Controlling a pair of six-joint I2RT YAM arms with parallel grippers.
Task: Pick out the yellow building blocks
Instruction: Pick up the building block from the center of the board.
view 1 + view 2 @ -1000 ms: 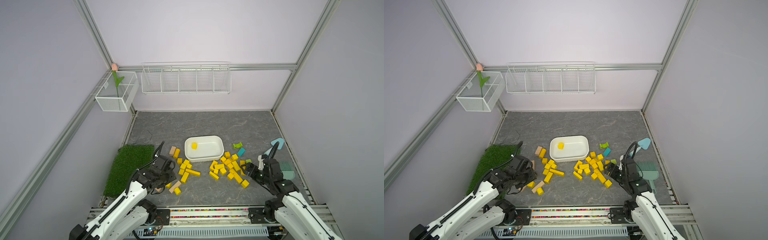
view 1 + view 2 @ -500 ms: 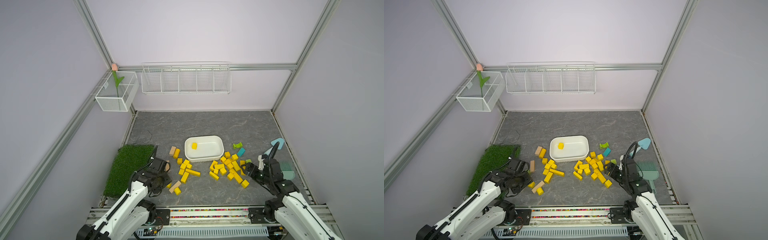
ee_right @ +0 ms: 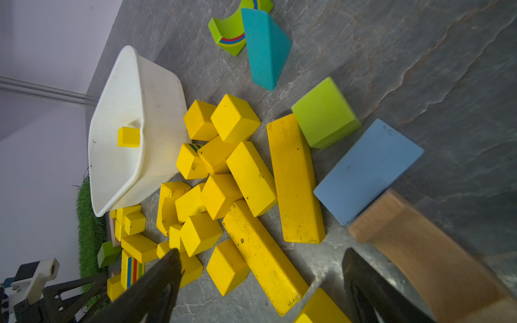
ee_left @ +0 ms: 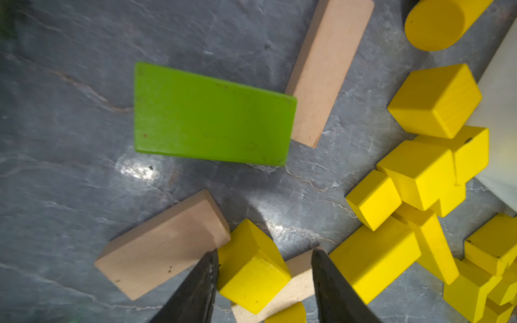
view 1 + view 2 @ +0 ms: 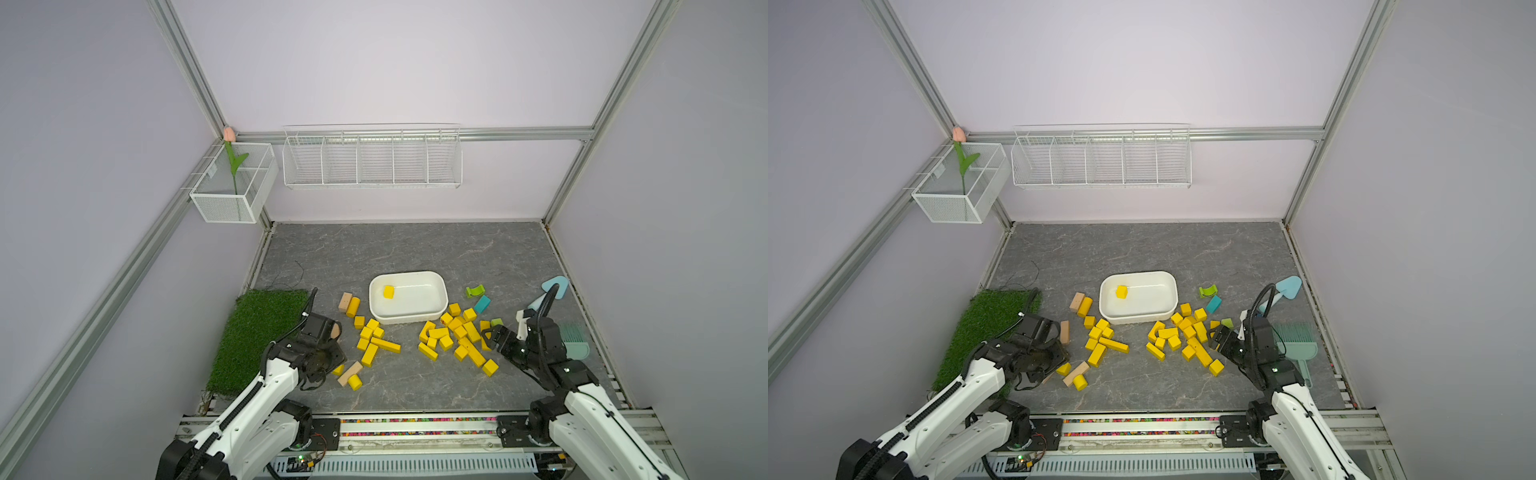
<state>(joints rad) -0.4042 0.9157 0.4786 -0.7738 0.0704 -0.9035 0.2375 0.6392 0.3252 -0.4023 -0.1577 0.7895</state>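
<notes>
The left claw (image 4: 264, 251) is held apart around a yellow cube (image 4: 251, 268), one finger (image 4: 201, 276) touching it. The right claw (image 3: 260, 251) is spread wide, empty. At five and seven o'clock of the tub (image 5: 415, 319), yellow blocks (image 5: 469, 332) are heaped; one lies inside.

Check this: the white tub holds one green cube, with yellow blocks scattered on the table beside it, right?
No. The cube in the white tub is yellow, not green, as both top views show. Other yellow blocks do lie scattered on the table beside it.
</notes>
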